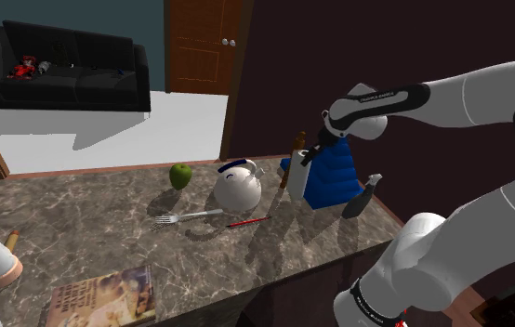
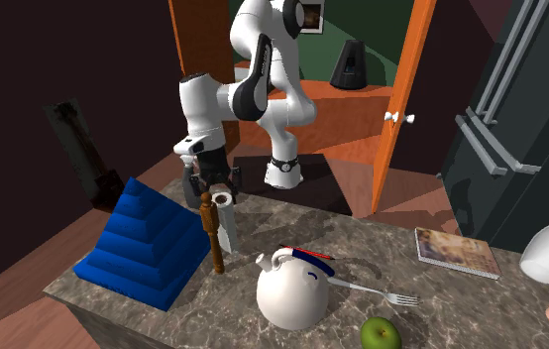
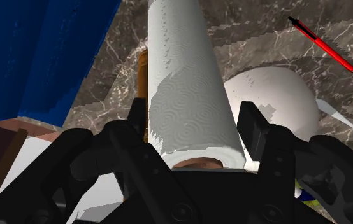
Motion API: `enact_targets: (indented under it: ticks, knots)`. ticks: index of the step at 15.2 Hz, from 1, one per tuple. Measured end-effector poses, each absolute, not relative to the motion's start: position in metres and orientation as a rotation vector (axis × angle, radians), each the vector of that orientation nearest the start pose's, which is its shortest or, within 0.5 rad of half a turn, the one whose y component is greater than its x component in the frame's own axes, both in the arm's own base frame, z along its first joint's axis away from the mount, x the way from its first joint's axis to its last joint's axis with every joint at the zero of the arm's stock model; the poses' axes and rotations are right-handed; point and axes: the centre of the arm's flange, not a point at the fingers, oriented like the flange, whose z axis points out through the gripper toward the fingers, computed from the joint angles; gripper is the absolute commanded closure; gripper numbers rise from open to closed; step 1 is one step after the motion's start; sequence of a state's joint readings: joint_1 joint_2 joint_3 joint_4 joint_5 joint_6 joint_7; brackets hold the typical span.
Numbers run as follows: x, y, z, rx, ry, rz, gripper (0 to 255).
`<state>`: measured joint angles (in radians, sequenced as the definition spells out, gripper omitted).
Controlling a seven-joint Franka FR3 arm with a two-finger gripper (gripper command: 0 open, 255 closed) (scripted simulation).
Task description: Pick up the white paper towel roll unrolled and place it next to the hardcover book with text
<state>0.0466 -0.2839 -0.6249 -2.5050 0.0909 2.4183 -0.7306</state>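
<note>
**White paper towel roll (image 3: 188,70) inside my spread tool (image 3: 193,113)**

My fingers stand apart, astride the top of the upright roll. It stands on the marbled worktop (image 2: 382,243) just beside a blue stepped block (image 2: 144,243), well apart from the book (image 1: 102,295).

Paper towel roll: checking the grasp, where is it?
The roll stands upright under the gripper, beside the blue stepped block, at the second exterior view's left.
</note>
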Motion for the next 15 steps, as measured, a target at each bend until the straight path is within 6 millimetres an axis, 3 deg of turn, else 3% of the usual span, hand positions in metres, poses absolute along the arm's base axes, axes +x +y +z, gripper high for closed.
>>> enact_targets:
  ticks: [15]
  knots:
    - [0.384,-0.247,0.46,-3.016,-0.144,-0.379,255]
